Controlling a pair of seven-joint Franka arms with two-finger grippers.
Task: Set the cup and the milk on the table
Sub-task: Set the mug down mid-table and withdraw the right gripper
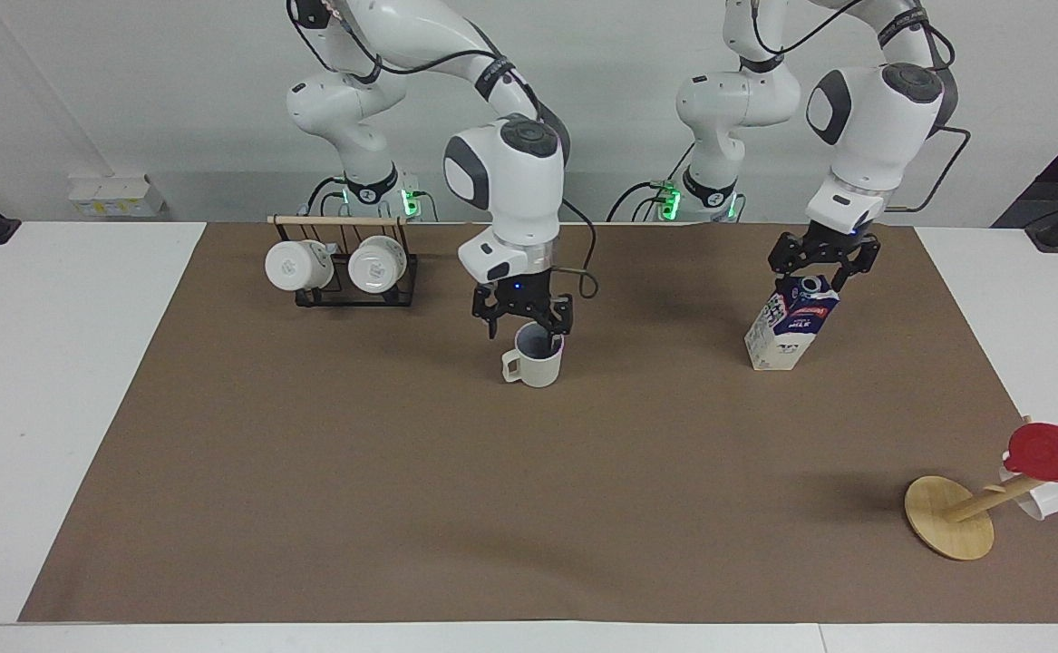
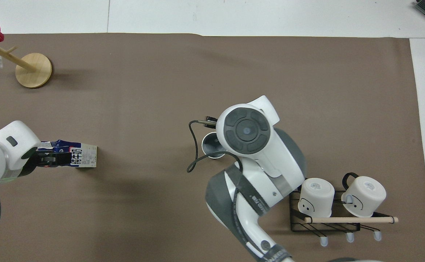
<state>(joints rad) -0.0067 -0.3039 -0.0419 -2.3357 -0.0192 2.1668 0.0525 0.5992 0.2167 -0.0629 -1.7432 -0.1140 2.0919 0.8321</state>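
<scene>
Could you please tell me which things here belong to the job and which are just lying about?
Job: cup, milk, table, right gripper open over the cup, left gripper at the milk's top.
Lying about: mug rack with two mugs, wooden stand, red cup.

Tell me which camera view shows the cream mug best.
The facing view: the cream mug stands upright on the brown mat, handle and whole side visible, under the right gripper. In the overhead view only part of its rim and grey inside shows; the right arm covers the rest.
</scene>
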